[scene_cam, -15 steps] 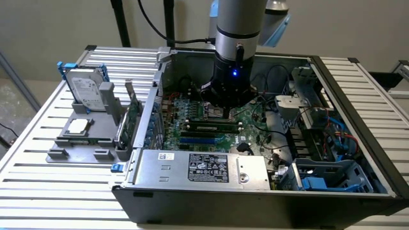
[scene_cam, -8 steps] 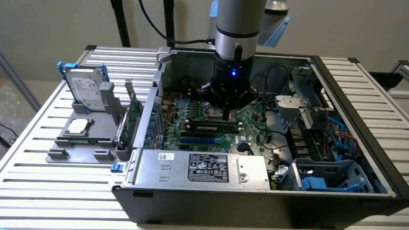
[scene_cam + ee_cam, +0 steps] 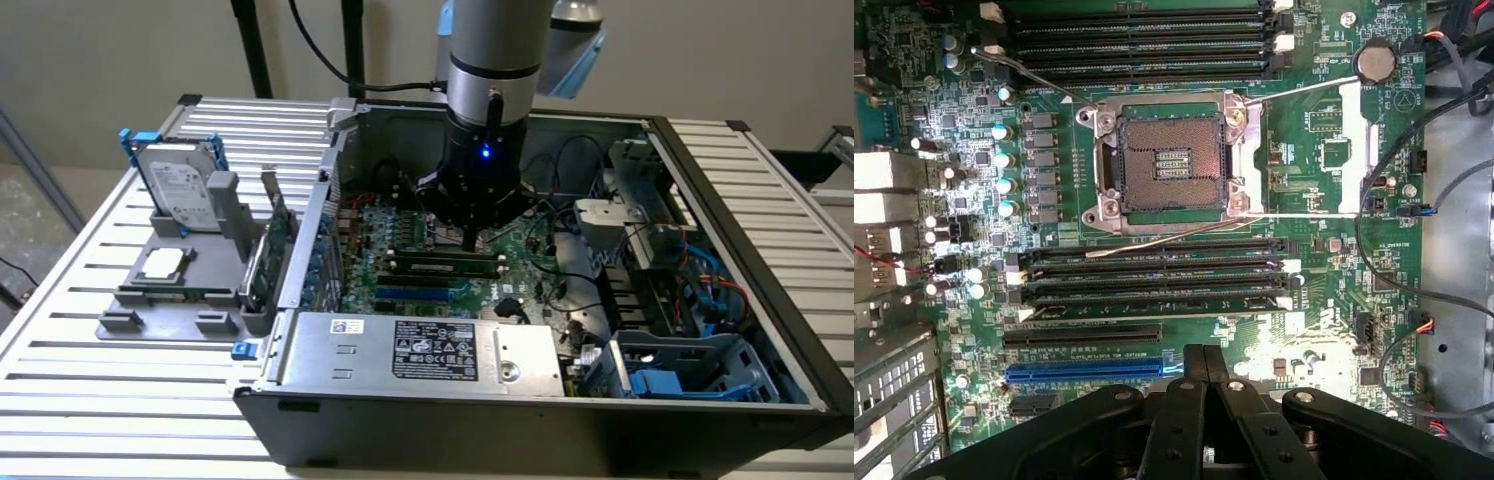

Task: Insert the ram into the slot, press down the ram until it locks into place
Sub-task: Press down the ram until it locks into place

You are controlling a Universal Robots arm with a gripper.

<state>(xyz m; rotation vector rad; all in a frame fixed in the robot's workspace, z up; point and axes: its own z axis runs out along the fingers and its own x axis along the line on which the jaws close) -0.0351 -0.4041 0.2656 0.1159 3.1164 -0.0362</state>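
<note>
Jaws pressed together, empty, gripper (image 3: pixel 1203 362) above motherboard (image 3: pixel 1324 300), ram (image 3: pixel 437 267) seated in slot (image 3: pixel 441 276)

Exterior view: high, angled down from the front, mid-range, onto open black metal computer case (image 3: pixel 747 395). Wrist view: straight down, close. Shared: green motherboard (image 3: pixel 400 290) (image 3: pixel 1324 200).

1. The silver-and-black robot arm (image 3: pixel 491 80) hangs vertically, wrist straight down, above the green motherboard (image 3: pixel 441 255).
2. Its black two-fingered gripper (image 3: pixel 1203 352) points at that motherboard, fingers pressed together, holding nothing.
</note>
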